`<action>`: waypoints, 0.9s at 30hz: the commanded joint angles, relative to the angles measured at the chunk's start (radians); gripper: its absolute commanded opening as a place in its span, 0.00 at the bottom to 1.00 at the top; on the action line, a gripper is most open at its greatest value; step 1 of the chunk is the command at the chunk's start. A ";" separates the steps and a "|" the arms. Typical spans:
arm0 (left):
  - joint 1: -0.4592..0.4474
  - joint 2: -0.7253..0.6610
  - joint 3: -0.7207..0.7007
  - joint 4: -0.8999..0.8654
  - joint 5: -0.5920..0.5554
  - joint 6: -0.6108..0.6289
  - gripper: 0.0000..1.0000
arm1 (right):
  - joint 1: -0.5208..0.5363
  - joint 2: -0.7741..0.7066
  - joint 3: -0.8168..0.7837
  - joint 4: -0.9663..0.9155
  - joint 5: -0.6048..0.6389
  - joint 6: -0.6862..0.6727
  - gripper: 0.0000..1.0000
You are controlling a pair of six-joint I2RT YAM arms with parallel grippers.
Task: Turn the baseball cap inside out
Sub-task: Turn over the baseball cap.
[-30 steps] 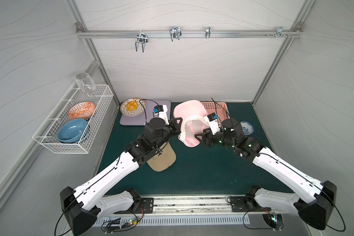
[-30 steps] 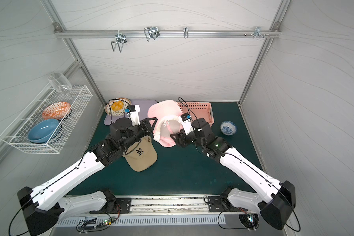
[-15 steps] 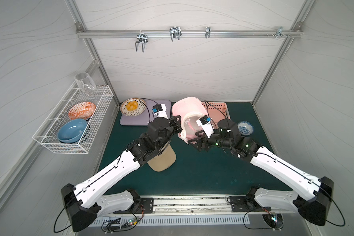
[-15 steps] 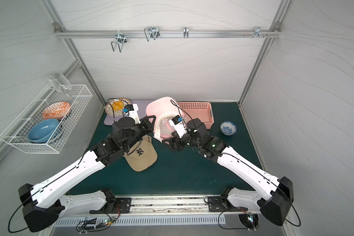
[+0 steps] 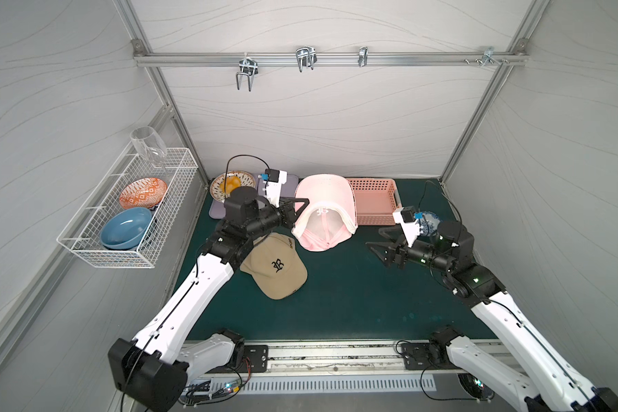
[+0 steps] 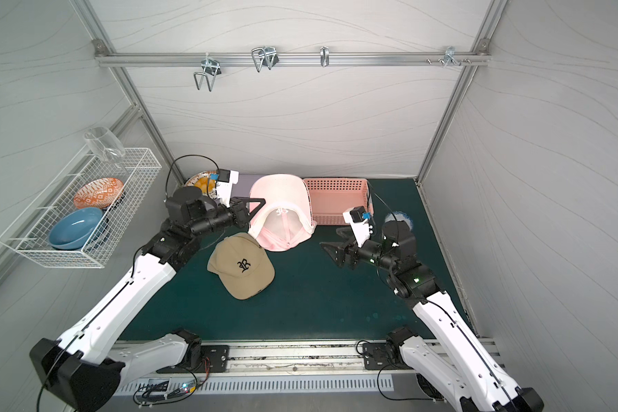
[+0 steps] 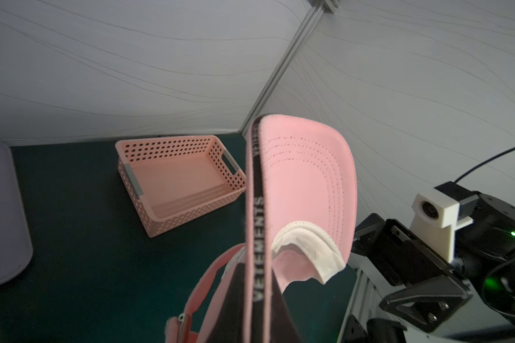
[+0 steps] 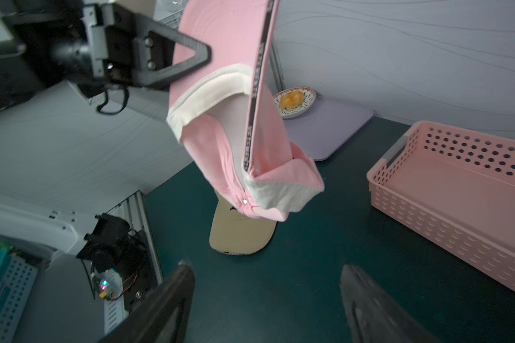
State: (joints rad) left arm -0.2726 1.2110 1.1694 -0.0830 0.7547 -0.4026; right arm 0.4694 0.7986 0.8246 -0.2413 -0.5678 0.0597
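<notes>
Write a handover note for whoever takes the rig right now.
Left pincer: shut on the brim edge of the pink cap, holding it off the mat.
Right pincer: open, empty, apart from the cap.
Tan cap: flat on the mat, right side out.
Done: pink cap's white sweatband and lining show outward; crown looks mostly turned.
Left: check the crown is fully pushed through, then set it down.
</notes>
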 commanded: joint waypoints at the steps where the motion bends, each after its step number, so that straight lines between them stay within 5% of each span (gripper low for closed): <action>1: 0.109 0.100 0.129 0.186 0.583 -0.087 0.00 | -0.014 -0.014 0.019 -0.026 -0.214 -0.140 0.81; 3: 0.134 0.152 0.186 0.164 0.696 -0.094 0.00 | -0.014 -0.018 0.022 -0.038 -0.269 -0.201 0.81; 9: 0.145 0.170 0.307 -0.202 0.817 0.203 0.00 | -0.013 -0.053 0.003 -0.046 -0.264 -0.340 0.82; 16: 0.135 0.175 0.281 -0.161 0.881 0.152 0.00 | 0.055 -0.021 -0.002 0.013 -0.227 -0.538 0.82; 22: 0.117 0.199 0.284 -0.149 0.853 0.110 0.00 | 0.221 0.060 0.027 0.042 -0.065 -0.710 0.83; 27: 0.116 0.215 0.286 -0.147 0.833 0.090 0.00 | 0.262 0.087 0.039 0.106 0.047 -0.739 0.83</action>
State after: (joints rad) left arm -0.1516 1.4120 1.4319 -0.2565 1.5417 -0.2924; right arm 0.7158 0.8860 0.8310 -0.2031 -0.6147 -0.6182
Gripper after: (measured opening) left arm 0.101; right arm 0.832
